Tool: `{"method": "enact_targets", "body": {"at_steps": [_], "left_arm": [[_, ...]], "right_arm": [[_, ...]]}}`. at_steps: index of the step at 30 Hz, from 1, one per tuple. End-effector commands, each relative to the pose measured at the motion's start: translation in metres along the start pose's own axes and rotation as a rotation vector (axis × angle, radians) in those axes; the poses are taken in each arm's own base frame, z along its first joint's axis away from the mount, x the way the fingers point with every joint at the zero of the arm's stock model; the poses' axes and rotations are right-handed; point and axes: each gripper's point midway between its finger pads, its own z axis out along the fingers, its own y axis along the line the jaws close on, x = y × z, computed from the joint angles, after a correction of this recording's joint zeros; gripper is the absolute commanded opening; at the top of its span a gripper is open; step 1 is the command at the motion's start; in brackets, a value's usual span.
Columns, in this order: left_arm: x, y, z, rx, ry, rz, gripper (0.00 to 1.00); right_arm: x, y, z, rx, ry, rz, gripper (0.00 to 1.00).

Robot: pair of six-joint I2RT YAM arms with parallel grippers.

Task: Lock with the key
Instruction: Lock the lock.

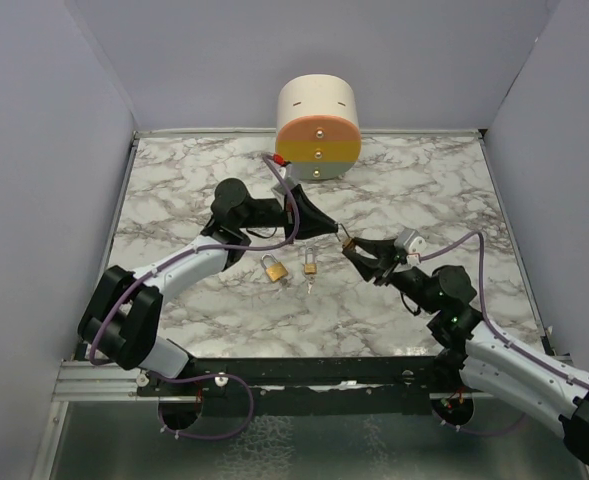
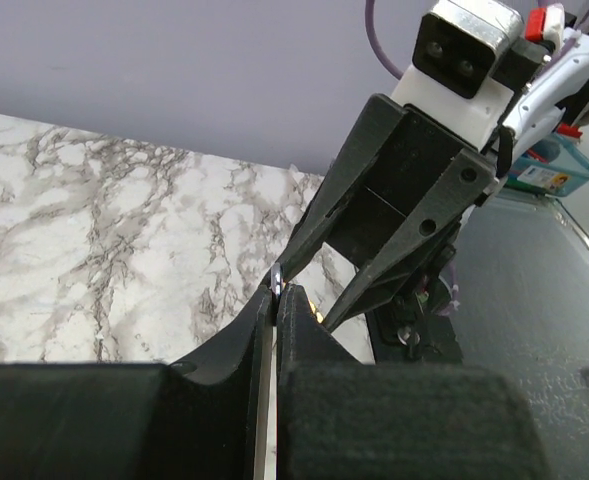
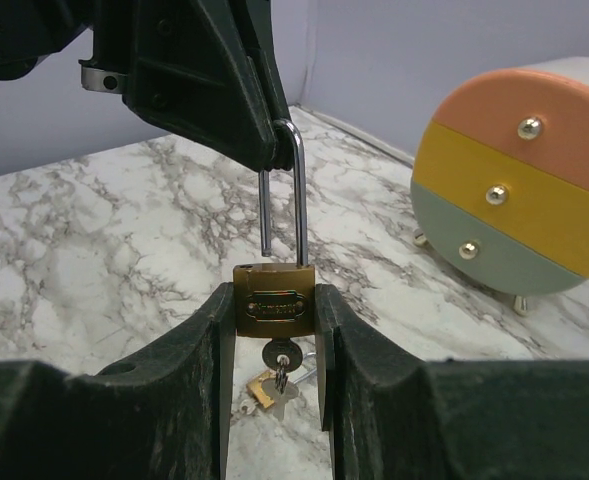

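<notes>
Jaws first: those of my left gripper [image 2: 276, 296] are pressed together on the top bend of the shackle [image 3: 298, 190], with only the thin steel between them. Those of my right gripper [image 3: 274, 312] are clamped on the flat sides of the brass padlock [image 3: 271, 306], holding it upright in the air between my two arms.

The padlock is open. One leg of the shackle runs down into the body. The other ends just above the top face, with a small gap showing under it. The key [image 3: 281, 358] sits in the keyhole on the underside, between my right fingers, and what looks like a second key hangs below it.

I judge this to be the closing step: the body is held, the shackle is pinched, and it is not yet seated. The next move calls for bringing the free leg straight over its hole and pressing shackle and body together along the line of the legs, without twisting. I cannot tell from here whether the leg is lined up with the hole. Only then can the key be turned, and neither of my grippers is free for that.

Two other padlocks [image 1: 273, 267] lie on the marble table [image 1: 174, 190] below, well apart from my grip.
</notes>
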Motion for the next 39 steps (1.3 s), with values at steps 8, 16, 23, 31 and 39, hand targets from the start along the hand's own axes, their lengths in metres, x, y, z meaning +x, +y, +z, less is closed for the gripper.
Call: {"method": "enact_targets", "body": {"at_steps": [8,16,23,31,39], "left_arm": [[-0.023,-0.012,0.017,0.013,-0.047,-0.107,0.0],[-0.022,-0.018,0.021,-0.002,-0.059,-0.136,0.0],[-0.015,-0.024,0.027,0.007,-0.051,-0.177,0.0],[-0.015,-0.032,0.03,0.022,-0.05,-0.184,0.0],[-0.008,-0.032,0.029,0.018,-0.038,-0.187,0.0]], "right_arm": [[-0.032,-0.044,0.01,0.201,-0.083,-0.212,0.01],[-0.032,-0.045,0.01,0.206,-0.1,-0.238,0.01],[-0.034,-0.048,0.008,0.221,-0.11,-0.246,0.01],[-0.039,-0.05,0.005,0.237,-0.124,-0.249,0.01],[-0.045,-0.051,0.002,0.249,-0.142,-0.243,0.01]]}}
